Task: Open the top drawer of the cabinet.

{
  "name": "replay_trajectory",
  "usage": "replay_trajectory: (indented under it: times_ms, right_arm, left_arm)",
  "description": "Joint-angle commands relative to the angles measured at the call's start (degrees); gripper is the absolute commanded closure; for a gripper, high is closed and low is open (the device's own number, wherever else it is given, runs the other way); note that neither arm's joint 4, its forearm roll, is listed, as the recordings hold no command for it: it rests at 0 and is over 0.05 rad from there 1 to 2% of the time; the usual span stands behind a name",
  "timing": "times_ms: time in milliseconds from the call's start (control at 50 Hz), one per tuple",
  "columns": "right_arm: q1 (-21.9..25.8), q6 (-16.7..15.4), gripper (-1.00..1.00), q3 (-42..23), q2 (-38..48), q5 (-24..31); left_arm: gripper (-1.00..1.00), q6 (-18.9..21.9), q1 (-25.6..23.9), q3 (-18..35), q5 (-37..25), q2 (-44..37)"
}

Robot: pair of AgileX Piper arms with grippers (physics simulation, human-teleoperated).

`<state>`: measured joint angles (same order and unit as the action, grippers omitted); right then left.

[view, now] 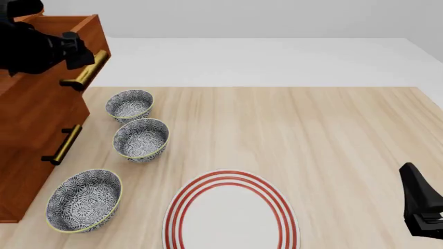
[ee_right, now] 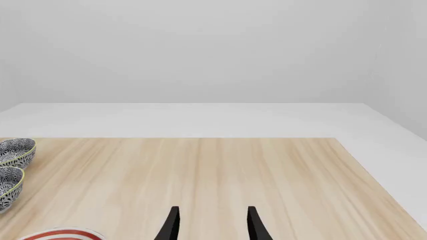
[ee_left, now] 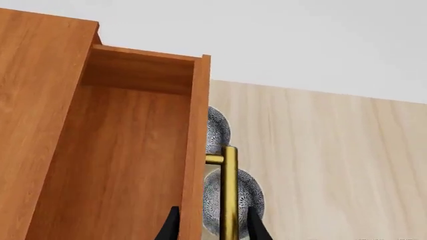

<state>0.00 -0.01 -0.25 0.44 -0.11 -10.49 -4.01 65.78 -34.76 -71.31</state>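
Reddish-brown wooden top drawer (ee_left: 133, 150) stands pulled out from the large two-drawer wooden cabinet (view: 28, 140) at the table's far left. Left gripper (ee_left: 210, 227): black fingers straddle the drawer front and its brass bar handle (ee_left: 229, 192), whether clamped I cannot tell. Three patterned ceramic bowls (view: 141, 139) sit beside the cabinet. Right gripper (ee_right: 210, 225) hovers over the light wooden table (ee_right: 220, 175), jaws parted, holding nothing.

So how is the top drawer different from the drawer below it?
The top drawer is pulled out from the cabinet, its hollow inside showing; the lower drawer sits flush and shut. The left pincer is at the top handle; nothing touches the lower handle. Both are reddish-brown wood with brass bar handles.
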Motion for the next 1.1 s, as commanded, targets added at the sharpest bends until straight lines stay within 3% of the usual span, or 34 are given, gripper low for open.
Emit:
replay_trajectory:
  times_ms: [20, 400, 1100]
  right_arm:
    - [0.0, 0.0, -1.0, 0.0, 0.0, 0.0]
    - [0.0, 0.0, -1.0, 0.0, 0.0, 0.0]
    - [0.0, 0.0, -1.0, 0.0, 0.0, 0.0]
  left_arm:
    - [-1.0, -0.9, -2.0, 0.0, 0.5, -3.2]
    - [-1.0, -1.9, -5.2, 3.0, 0.7, -8.1]
    - [-1.0, -3.9, -9.7, 1.0, 2.4, -8.9]
